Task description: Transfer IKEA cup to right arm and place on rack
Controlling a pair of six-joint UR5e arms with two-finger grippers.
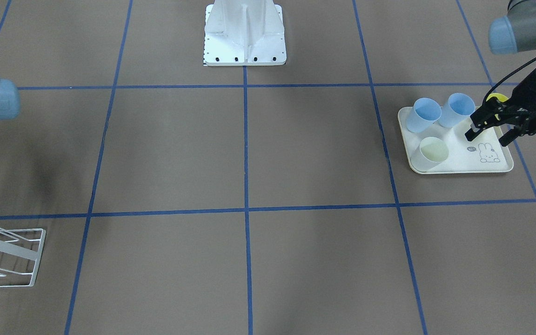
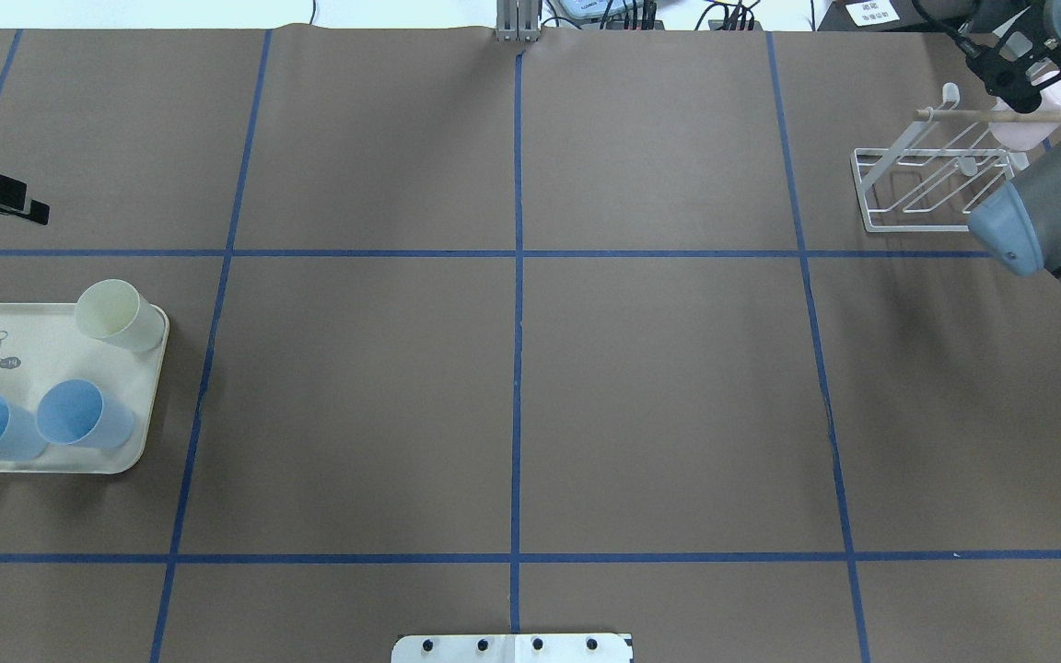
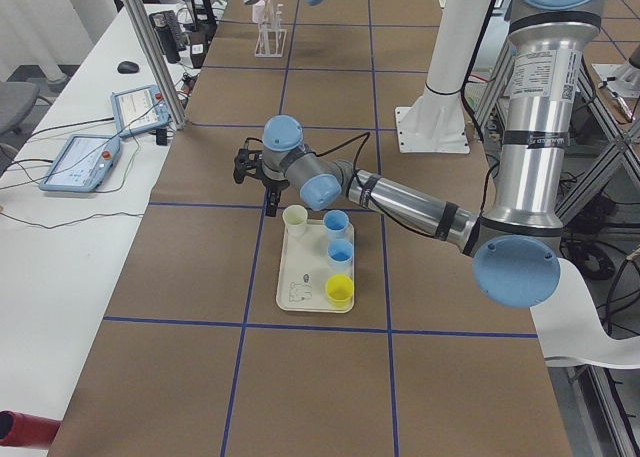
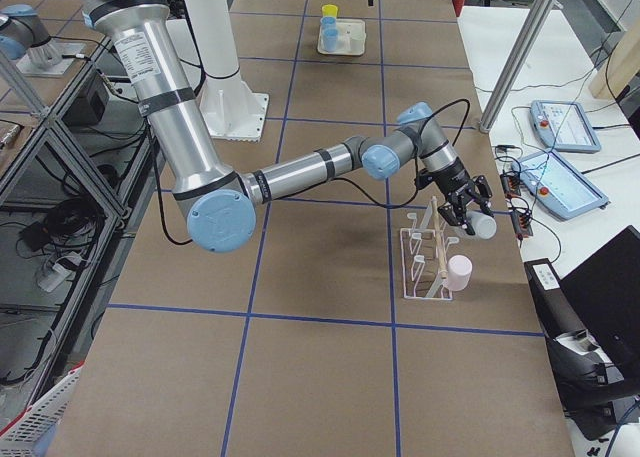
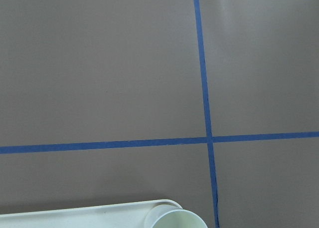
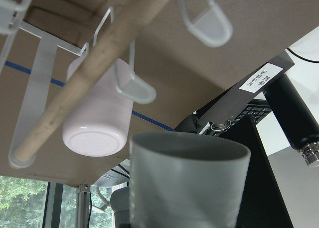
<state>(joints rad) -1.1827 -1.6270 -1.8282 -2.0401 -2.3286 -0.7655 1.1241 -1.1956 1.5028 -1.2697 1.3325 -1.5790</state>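
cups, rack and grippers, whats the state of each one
left gripper: open, empty, near tray
right gripper: shut on grey cup, by rack
pink cup: hung on rack
blue cup, second blue cup: upright on tray
cream cup: upright on tray
yellow cup: upright on tray

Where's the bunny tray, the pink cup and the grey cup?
bunny tray (image 1: 461, 160), front-facing view, bare floor beside the drawing.
pink cup (image 6: 94, 111), right wrist view, its side wall.
grey cup (image 6: 189, 188), right wrist view, its side wall.

The white wire rack (image 6: 37, 83) looks like smooth painted metal, its pale round dowel (image 6: 94, 63) bare wood. The grey cup (image 6: 189, 183) is matt plastic.
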